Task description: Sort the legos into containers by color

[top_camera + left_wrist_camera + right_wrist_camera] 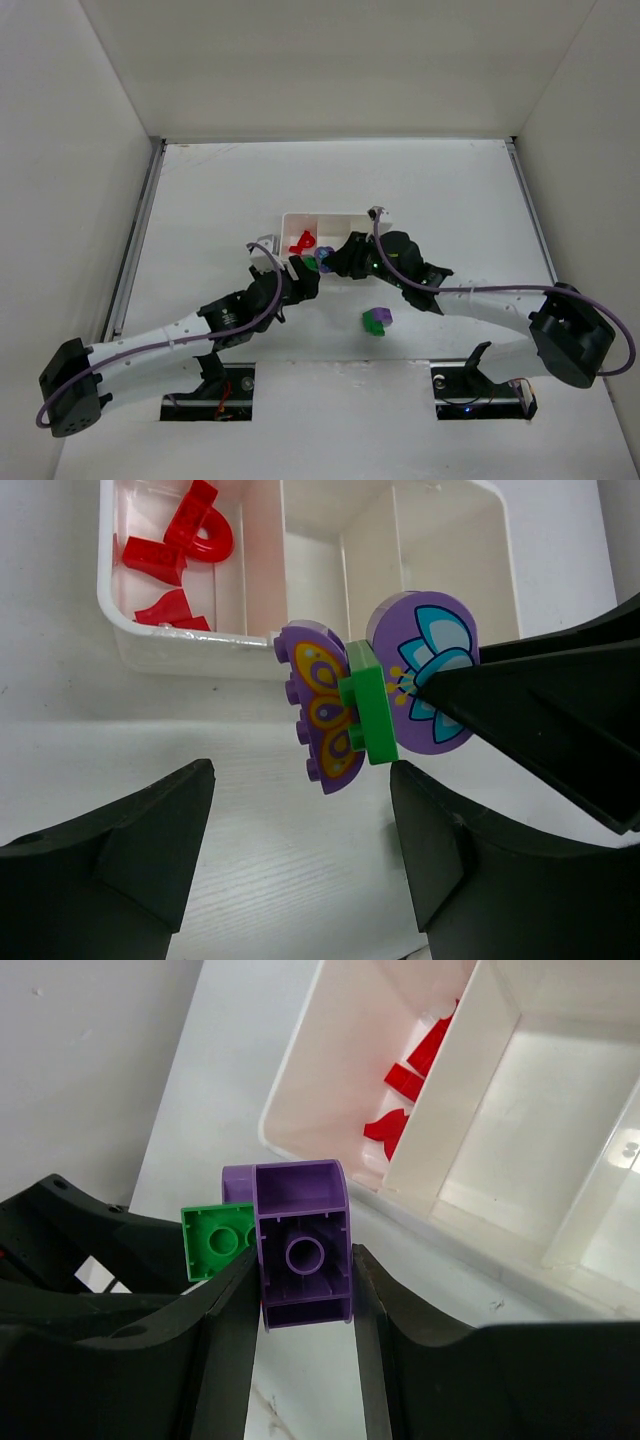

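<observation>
My right gripper point(303, 1262) is shut on a purple brick point(304, 1250) that is joined to a green brick point(217, 1240) and a second purple brick. In the left wrist view this cluster hangs above the table: a purple butterfly brick point(325, 715), a green brick point(368, 705) and a purple flower brick point(430, 670). My left gripper point(300, 825) is open just below the cluster, not touching it. The white tray point(345, 216) holds red legos point(302, 241) in its left compartment. They also show in the left wrist view point(185, 540) and in the right wrist view point(408, 1082). The tray's other two compartments look empty.
A green and purple lego cluster point(376, 320) lies on the table in front of the tray, to the right of both grippers. Both grippers point(318, 268) meet at the tray's near left corner. The tray's near wall point(200, 650) is close behind the held cluster.
</observation>
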